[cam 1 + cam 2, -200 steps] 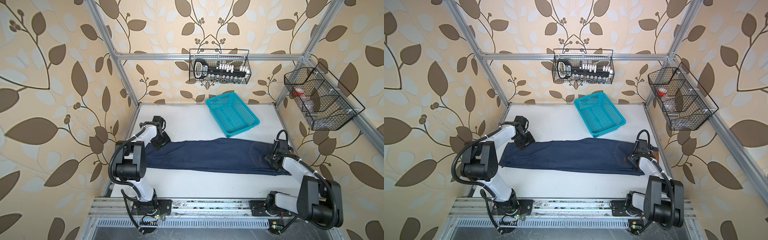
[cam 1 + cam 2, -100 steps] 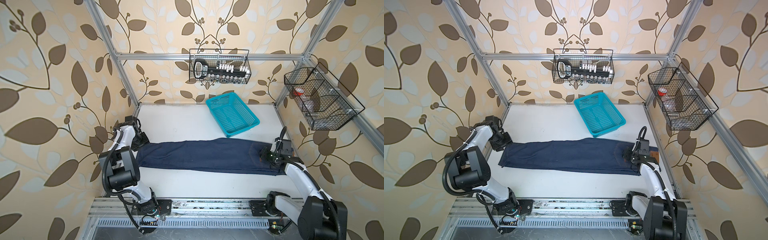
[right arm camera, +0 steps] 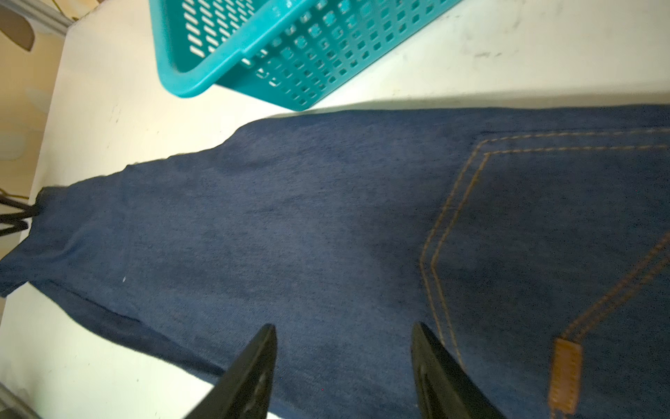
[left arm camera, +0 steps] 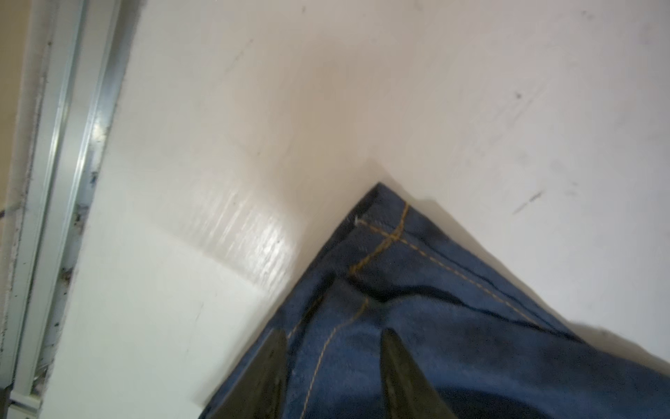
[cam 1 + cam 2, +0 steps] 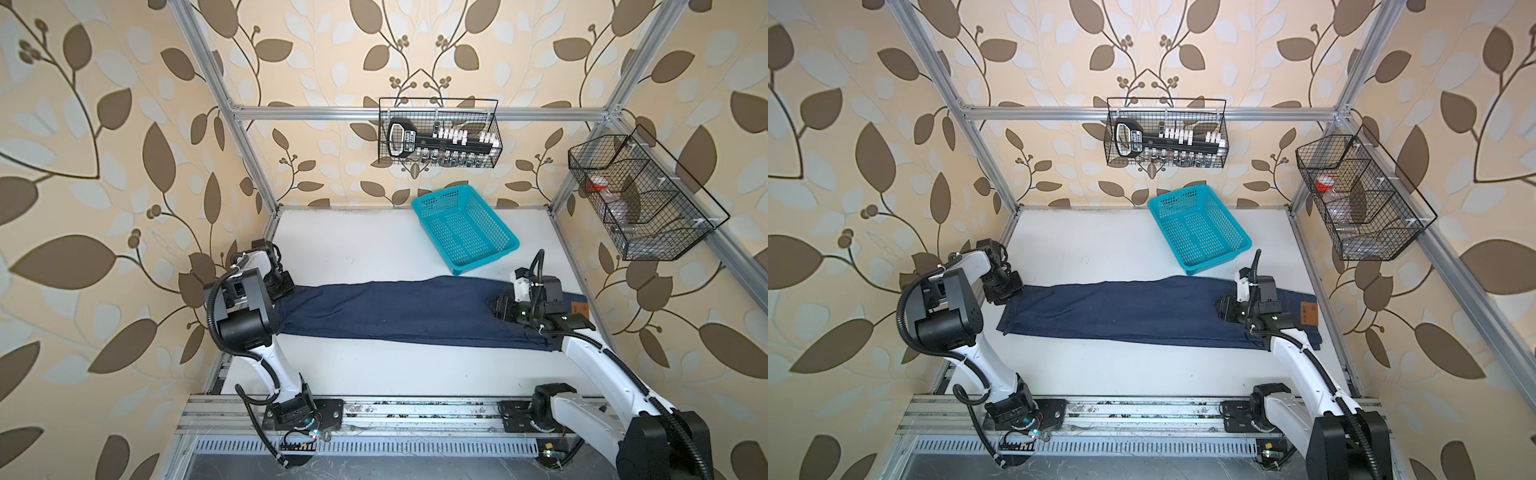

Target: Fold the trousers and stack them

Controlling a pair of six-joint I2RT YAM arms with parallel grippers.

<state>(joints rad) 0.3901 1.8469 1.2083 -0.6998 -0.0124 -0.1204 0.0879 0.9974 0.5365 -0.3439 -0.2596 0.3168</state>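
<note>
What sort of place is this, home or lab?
Probably a lab test cell, not a home: wallpaper panels on an aluminium frame, left arm and right arm bolted to a rail, white table holding trousers and a basket.

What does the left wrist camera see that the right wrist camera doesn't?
Only the left wrist view shows the orange hem stitching at the leg's corner. Only the right wrist view shows the turquoise basket, pocket stitching and a tan tag. Both show the blue trousers on the white table, with the left end effector or right end effector open over the denim.
</note>
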